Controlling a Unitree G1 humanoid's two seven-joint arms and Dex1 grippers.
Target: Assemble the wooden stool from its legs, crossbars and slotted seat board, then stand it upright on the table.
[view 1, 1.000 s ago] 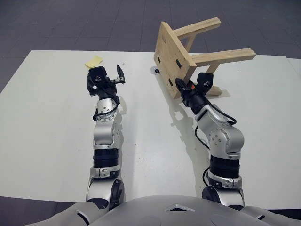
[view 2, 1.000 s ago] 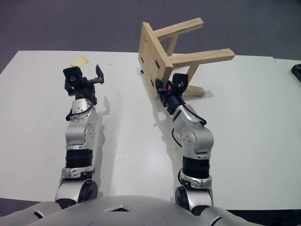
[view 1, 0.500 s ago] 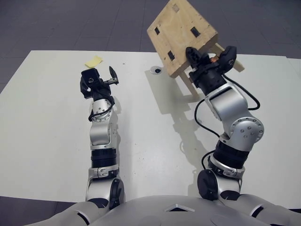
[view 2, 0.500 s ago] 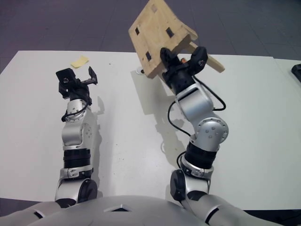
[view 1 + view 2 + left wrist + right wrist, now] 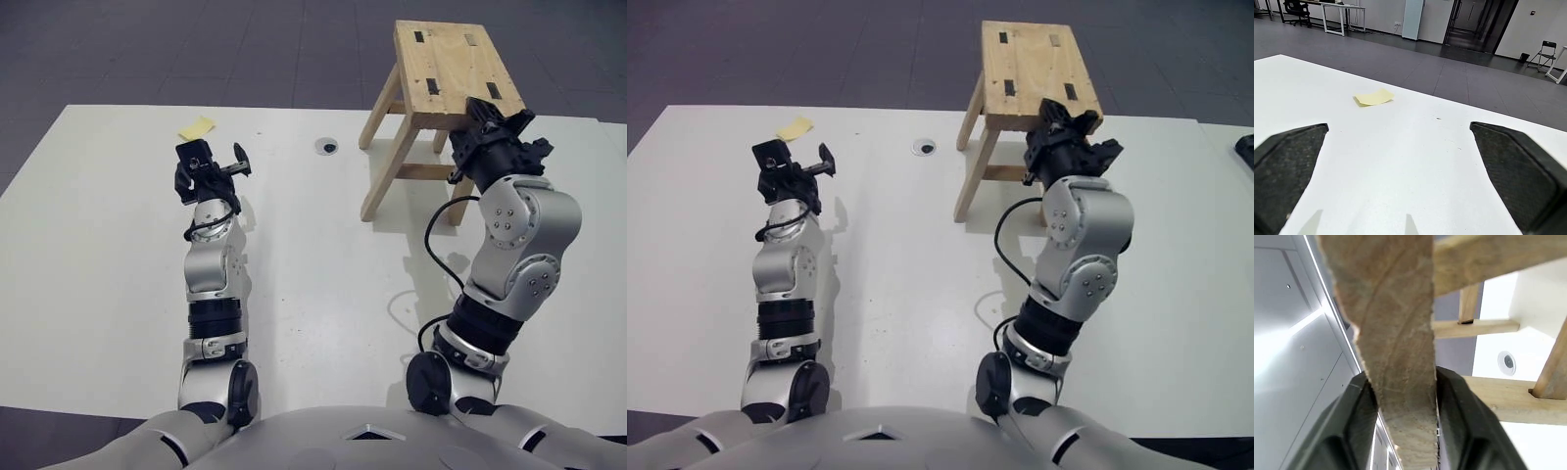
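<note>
The wooden stool (image 5: 446, 59) stands upright at the back right of the white table (image 5: 98, 255), seat on top, legs (image 5: 380, 181) reaching down to the surface. My right gripper (image 5: 495, 111) is shut on the near edge of the slotted seat board (image 5: 1396, 333), one finger (image 5: 1359, 421) on each face. Crossbars (image 5: 1484, 325) show beneath the seat in the right wrist view. My left gripper (image 5: 217, 162) hovers open over the left half of the table with nothing between its pads (image 5: 1288, 166).
A yellow paper note (image 5: 196, 127) lies near the far edge, just beyond the left gripper. A round cable hole (image 5: 326, 147) sits in the tabletop left of the stool. The table's far edge runs close behind the stool.
The right arm lifted the stool from lying on its side, swung it up and turned it seat-up, legs down. The left gripper stayed roughly in place.
</note>
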